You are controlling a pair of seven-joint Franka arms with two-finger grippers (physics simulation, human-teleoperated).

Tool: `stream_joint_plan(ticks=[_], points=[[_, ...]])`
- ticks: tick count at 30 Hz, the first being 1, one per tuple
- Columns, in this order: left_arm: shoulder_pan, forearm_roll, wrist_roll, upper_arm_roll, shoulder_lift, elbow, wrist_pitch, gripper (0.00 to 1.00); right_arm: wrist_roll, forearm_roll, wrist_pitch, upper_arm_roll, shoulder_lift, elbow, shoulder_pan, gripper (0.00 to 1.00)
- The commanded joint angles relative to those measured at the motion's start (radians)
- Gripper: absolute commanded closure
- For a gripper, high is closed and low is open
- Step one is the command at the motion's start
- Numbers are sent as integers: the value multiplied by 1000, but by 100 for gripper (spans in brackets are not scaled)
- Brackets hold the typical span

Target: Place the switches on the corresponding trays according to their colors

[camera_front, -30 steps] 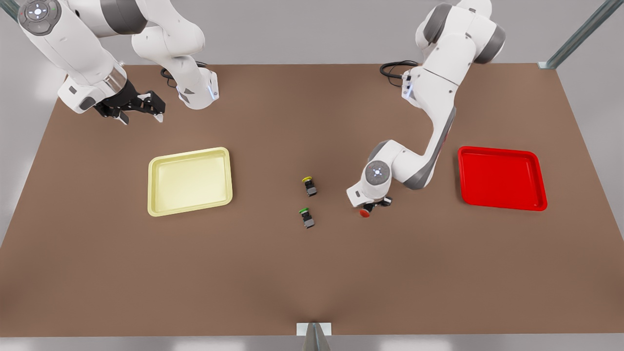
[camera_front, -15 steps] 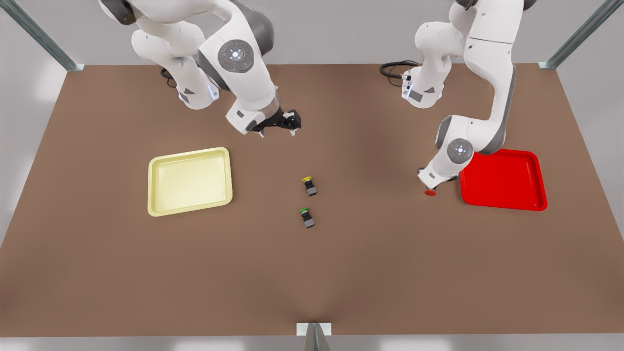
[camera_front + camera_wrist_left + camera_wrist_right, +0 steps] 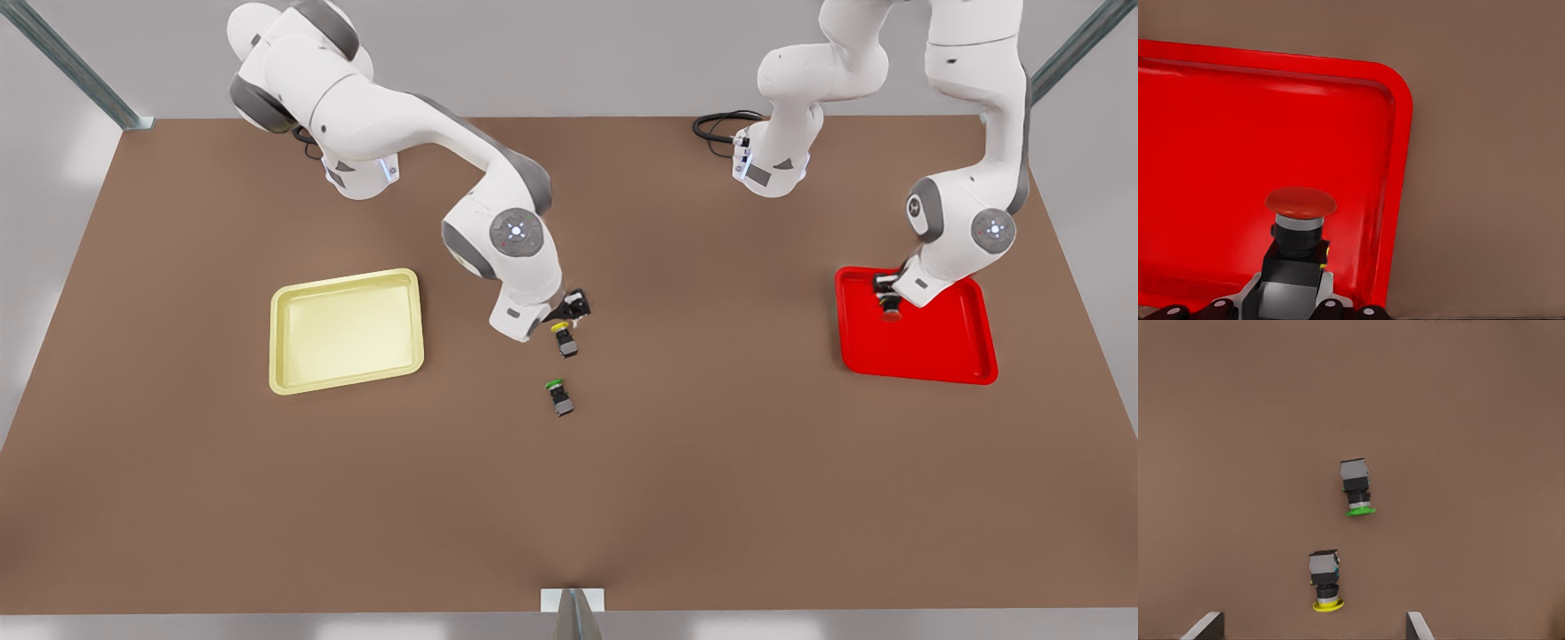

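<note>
Three switches are in play, and the coming move turns on the yellow switch (image 3: 563, 339), which lies on the brown surface (image 3: 622, 489) near mid-scene, its long axis running roughly twelve to six in the front view with the yellow cap at the twelve o'clock end. Directly at its twelve o'clock, almost over the cap, hovers the right gripper (image 3: 569, 311); the right wrist view shows its jaws spread wide, one fingertip (image 3: 1205, 627) on either side of the yellow switch (image 3: 1325, 581). That arm is plainly the nearer one, so a short descent and a squeeze across the dark body looks like the next step. The green switch (image 3: 559, 397) lies just beyond at six o'clock, similarly aligned. Off at three o'clock, the left gripper (image 3: 887, 293) hangs over the red tray (image 3: 942, 364), its jaws pinching the red switch (image 3: 1298, 233) by the body. The yellow tray (image 3: 284, 356) waits at nine o'clock.
</note>
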Motion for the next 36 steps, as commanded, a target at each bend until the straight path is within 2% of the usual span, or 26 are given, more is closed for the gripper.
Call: stream_joint_plan(ticks=[1,3,4,5,6,12,14,17,18,20,22,24,27,29,31,36], points=[[-28,-49,11,13,-1,-1,-4,45,-2,1,3,-7,2,0,1,0],[4,-49,11,21,8,-5,7,42,-25,-2,3,-14,4,0,1,0],[6,-49,11,21,13,-5,12,28,-23,-1,3,-14,11,0,1,0],[6,-50,9,21,24,-4,15,6,-25,-1,3,-14,16,2,1,0],[6,-50,2,20,27,-2,22,1,-28,-3,5,-12,31,2,4,0],[6,-67,-17,0,7,41,21,0,-65,-7,31,-12,106,35,29,0],[6,-72,-21,-88,-4,128,15,1,-46,-9,64,-14,143,46,50,0],[6,-121,-26,-201,21,248,3,0,29,-6,66,-61,165,78,112,0],[4,-122,-23,-207,38,318,-46,0,39,-6,74,-61,177,77,112,0],[4,-164,-35,-278,90,587,-335,0,66,-7,84,-63,185,75,138,0],[-2,-184,-98,-319,99,780,-548,0,49,-41,86,-66,185,71,136,0],[-8,-184,-158,-358,147,901,-654,0,23,-56,84,-66,183,55,125,0],[-19,-181,-179,-358,148,961,-734,0,-2,-55,84,-78,198,57,118,0],[-28,-177,-216,-359,208,1073,-823,0,1,-53,84,-80,223,57,122,0],[-44,-177,-230,-359,254,1124,-824,0,-2,-56,100,-80,228,55,124,0],[-57,-177,-259,-359,266,1136,-821,0,4,-78,132,-80,271,46,127,0]])
